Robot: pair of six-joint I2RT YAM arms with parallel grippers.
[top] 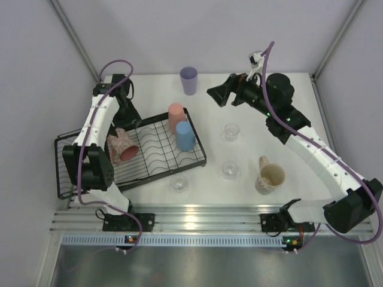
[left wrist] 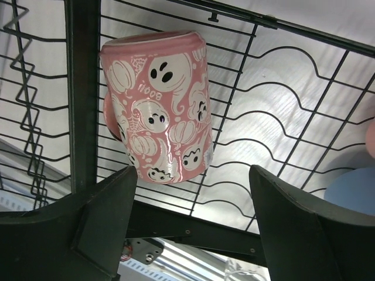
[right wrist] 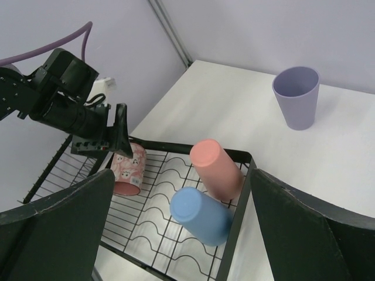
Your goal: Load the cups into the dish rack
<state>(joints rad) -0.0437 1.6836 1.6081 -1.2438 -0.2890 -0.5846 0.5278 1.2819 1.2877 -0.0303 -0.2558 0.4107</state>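
The dish rack (top: pixel 152 156) sits at the left centre of the top view, on the white bench (top: pixel 299 101). Three cups are in it. A pink mug (left wrist: pixel 161 105) printed with white ghosts and pumpkins lies on its side on the wires in the left half. A salmon tumbler (top: pixel 176 116) and a blue tumbler (top: pixel 185 136) lie side by side at the right end, touching each other, the salmon one in the upper corner.

The left hand (left wrist: pixel 193 175) hovers just over the pink mug. Its fingers stand apart, one on each side of the mug's lower end, and neither visibly presses on it; the mug rests on the rack wires.

The right hand (top: pixel 218 94) hangs in the upper centre of the top view, right of the rack, with its fingers spread wide and nothing between them.

The other cups stand on the bench outside the rack. A lavender tumbler (top: pixel 188 79) is upright at the top centre. Three clear glasses are right of and below the rack: one in the middle (top: pixel 232 131), one lower (top: pixel 230 170), and one just beside the rack's lower right corner (top: pixel 178 183). A cream mug (top: pixel 270 177) stands at the lower right.
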